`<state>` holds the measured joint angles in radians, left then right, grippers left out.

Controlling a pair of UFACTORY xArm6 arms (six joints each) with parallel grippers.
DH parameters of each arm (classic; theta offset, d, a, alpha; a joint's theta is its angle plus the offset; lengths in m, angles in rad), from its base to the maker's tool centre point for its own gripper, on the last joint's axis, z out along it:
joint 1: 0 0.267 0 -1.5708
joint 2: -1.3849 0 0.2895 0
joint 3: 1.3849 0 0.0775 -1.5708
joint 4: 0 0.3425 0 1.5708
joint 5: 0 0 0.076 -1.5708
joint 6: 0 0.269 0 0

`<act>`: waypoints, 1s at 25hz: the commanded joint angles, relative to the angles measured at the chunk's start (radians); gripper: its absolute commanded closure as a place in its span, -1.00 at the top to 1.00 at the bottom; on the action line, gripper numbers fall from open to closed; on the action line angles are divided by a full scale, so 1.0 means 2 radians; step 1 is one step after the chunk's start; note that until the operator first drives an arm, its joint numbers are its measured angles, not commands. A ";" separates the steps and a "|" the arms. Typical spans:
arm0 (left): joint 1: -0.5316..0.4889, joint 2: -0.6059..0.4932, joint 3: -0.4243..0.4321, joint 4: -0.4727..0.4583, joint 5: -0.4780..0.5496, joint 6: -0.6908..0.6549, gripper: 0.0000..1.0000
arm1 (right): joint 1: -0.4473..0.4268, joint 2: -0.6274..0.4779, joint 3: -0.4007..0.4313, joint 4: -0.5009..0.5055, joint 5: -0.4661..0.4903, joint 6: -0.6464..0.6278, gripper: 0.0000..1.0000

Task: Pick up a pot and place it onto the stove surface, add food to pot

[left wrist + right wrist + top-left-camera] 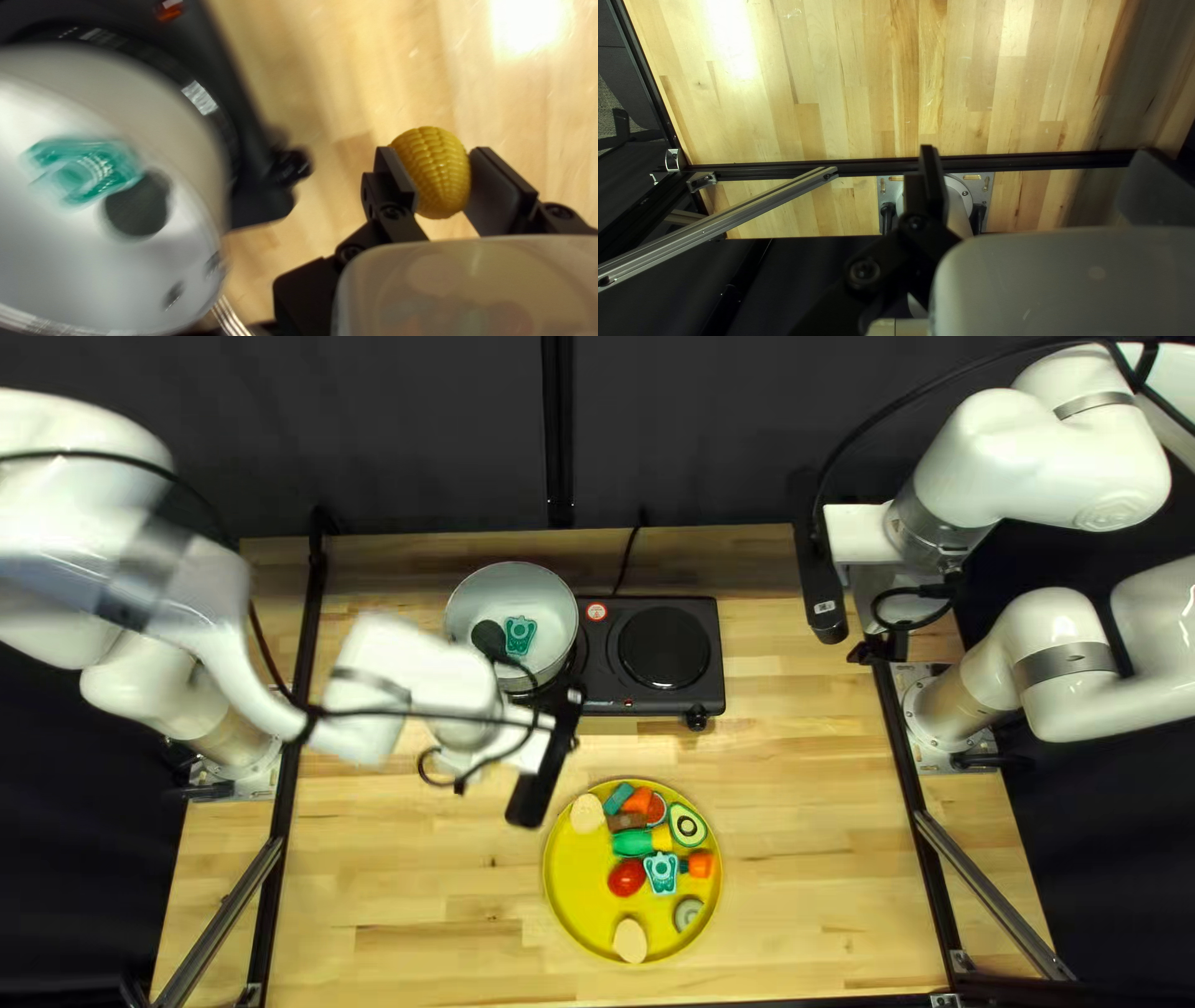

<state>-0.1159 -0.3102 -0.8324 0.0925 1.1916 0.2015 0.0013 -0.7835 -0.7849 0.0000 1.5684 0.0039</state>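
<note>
My left gripper (pixel 548 759) hangs between stove and plate in the top left view, its fingertips hidden. In the left wrist view, both fingers of my left gripper (pixel 436 177) touch a yellow corn (pixel 436 168). The metal pot (pixel 461 604) is over the left part of the black two-burner stove (pixel 735 666). Inside it lie a teal food piece (pixel 520 635) and a dark rounded thing (pixel 488 637). My right gripper (pixel 871 650) is raised right of the stove, held open with nothing between its fingers; the right wrist view also shows my right gripper (pixel 1039 180).
A yellow plate (pixel 567 902) holds several toy foods, among them a tomato (pixel 626 877) and an avocado half (pixel 686 824). Black frame rails (pixel 915 784) run along the table's sides. The stove's cord (pixel 631 560) leads toward the far edge.
</note>
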 commanded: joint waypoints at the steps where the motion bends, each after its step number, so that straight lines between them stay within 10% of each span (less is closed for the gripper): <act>1: 0.052 -0.011 -0.049 0.007 0.055 0.053 -1.00 | 0.000 0.000 0.000 0.000 0.000 0.000 1.00; 19: 0.146 0.098 -0.020 -0.005 -0.086 0.115 -0.91 | 0.000 0.000 0.000 0.000 0.000 0.000 1.00; 20: 0.145 0.098 -0.021 -0.005 -0.084 0.114 -0.80 | 0.000 0.000 0.000 0.000 0.000 0.000 1.00; 21: 0.144 0.098 -0.021 -0.005 -0.083 0.114 0.69 | 0.000 0.000 0.000 0.000 0.000 0.000 1.00; 22: 0.139 0.092 -0.024 -0.005 -0.074 0.110 1.00 | 0.000 0.000 0.000 0.000 0.000 0.000 1.00; 25: 0.119 0.079 -0.039 0.000 -0.044 0.093 1.00 | 0.000 0.000 0.000 0.000 0.000 0.000 1.00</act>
<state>0.1512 -0.1311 -0.8865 0.0852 1.0579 0.4137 0.0013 -0.7835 -0.7849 0.0000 1.5684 0.0039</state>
